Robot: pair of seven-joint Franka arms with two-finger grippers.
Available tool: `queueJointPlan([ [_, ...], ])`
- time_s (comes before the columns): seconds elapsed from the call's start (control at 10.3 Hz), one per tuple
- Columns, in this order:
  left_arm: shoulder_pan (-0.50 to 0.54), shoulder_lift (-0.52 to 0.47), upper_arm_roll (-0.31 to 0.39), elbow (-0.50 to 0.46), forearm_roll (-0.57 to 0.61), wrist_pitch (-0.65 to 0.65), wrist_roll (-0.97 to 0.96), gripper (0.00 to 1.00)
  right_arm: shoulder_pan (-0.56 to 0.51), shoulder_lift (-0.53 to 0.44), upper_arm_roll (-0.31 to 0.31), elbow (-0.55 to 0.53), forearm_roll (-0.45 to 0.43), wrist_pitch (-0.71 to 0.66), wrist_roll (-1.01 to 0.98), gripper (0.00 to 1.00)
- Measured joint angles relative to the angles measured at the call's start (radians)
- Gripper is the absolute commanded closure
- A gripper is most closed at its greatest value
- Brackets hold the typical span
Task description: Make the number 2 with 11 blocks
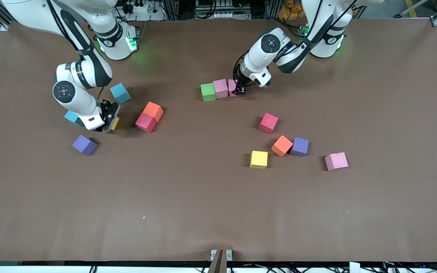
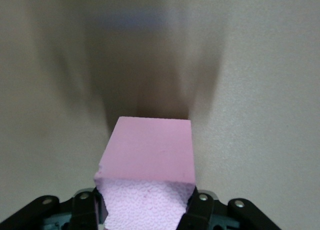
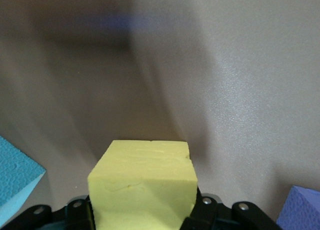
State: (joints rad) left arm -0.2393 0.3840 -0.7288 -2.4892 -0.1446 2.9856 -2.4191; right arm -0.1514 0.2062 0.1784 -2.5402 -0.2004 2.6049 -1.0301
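Gripping a pink matte foam cube [image 2: 150, 165], the left hand [image 1: 240, 90] sets it beside the green [image 1: 208, 92] and pink cubes [image 1: 220, 88] starting the row. Right hand [image 1: 108, 120] clamps a yellow foam cube [image 3: 145, 182] on the surface. Risk: 1 skewed release nudges the row.

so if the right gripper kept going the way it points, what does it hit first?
Likely the brown table: the right gripper points down with a yellow foam cube between its fingers, so that cube would press onto the table first.
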Motion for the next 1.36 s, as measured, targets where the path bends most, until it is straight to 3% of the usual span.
queueJointPlan([
  [0.19, -0.001, 0.006, 0.0, 0.0, 0.0, 0.009, 0.0, 1.0, 0.0, 0.0, 0.0, 0.0, 0.0, 0.0, -0.001, 0.65],
  [0.97, -0.007, 0.025, 0.003, 0.004, 0.0, 0.038, 0.0, 1.0, 0.0, -0.026, 0.044, 0.037, 0.001, 0.007, 0.012, 0.67],
  [1.26, -0.007, 0.04, 0.011, 0.023, 0.0, 0.038, 0.0, 0.99, 0.0, -0.026, 0.104, 0.06, 0.002, 0.008, 0.149, 0.67],
  [1.36, -0.007, 0.043, 0.012, 0.027, 0.0, 0.038, 0.0, 0.94, 0.0, -0.027, 0.128, 0.071, 0.002, 0.008, 0.189, 0.67],
])
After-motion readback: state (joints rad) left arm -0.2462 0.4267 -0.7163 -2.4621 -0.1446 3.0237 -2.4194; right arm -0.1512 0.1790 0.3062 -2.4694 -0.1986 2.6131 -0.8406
